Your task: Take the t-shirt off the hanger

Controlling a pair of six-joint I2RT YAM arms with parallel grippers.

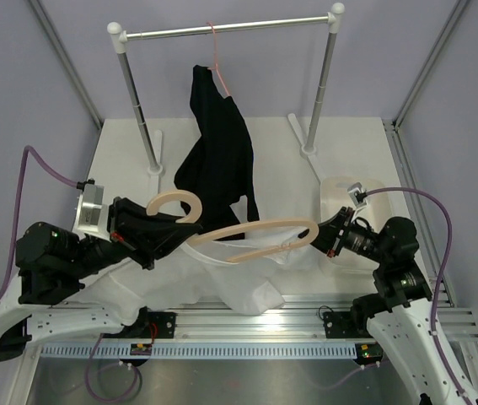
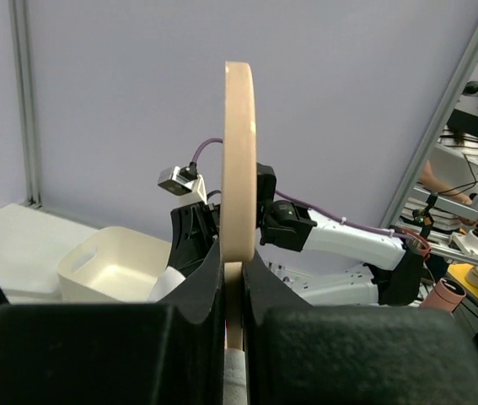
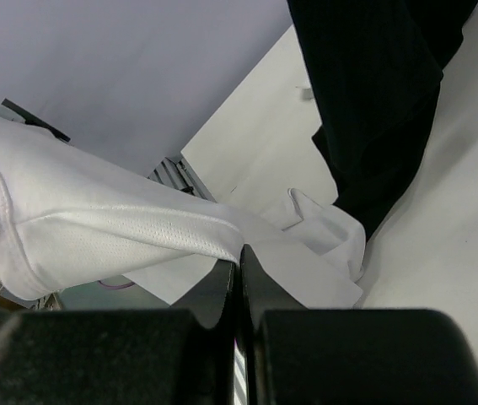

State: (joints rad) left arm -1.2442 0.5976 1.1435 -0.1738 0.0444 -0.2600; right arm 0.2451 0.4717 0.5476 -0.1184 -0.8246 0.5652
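The beige wooden hanger [image 1: 255,229] is held above the table's front, its hook [image 1: 179,202] pointing left. My left gripper [image 1: 184,232] is shut on the hanger just below the hook; in the left wrist view the hanger [image 2: 239,152] stands edge-on between the jaws of that gripper [image 2: 239,253]. The white t-shirt [image 1: 222,283] hangs from the hanger. My right gripper [image 1: 319,236] is at the hanger's right end, shut on a hem of the t-shirt [image 3: 95,228], which stretches left from the closed jaws of that gripper [image 3: 239,257].
A black garment [image 1: 217,152] hangs on a thin pink wire hanger [image 1: 216,51] from the metal rack rail [image 1: 230,28] at the back, its lower edge near the wooden hanger. A white bin [image 1: 340,190] stands beside the right arm, also seen in the left wrist view [image 2: 112,266].
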